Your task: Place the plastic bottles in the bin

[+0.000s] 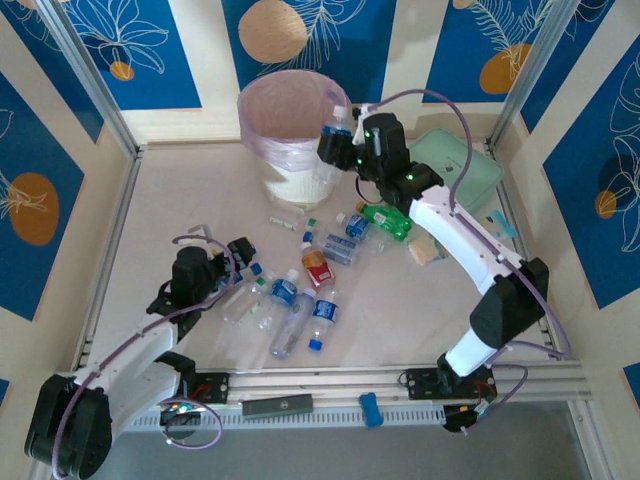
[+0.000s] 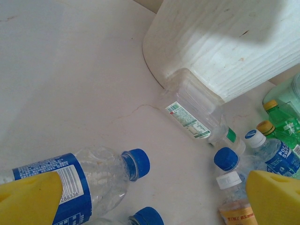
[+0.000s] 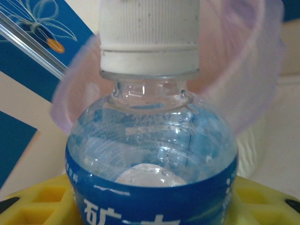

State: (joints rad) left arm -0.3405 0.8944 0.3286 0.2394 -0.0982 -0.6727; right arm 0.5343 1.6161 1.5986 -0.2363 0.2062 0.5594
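Bottle in right tool, base off-frame

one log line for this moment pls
right gripper: holding white-capped bottle beside bin rim | left gripper: open, low over loose bottles | status: bottle not yet dropped

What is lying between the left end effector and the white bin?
A clear bottle with a white label, lying at the bin's base, as the left wrist view shows.
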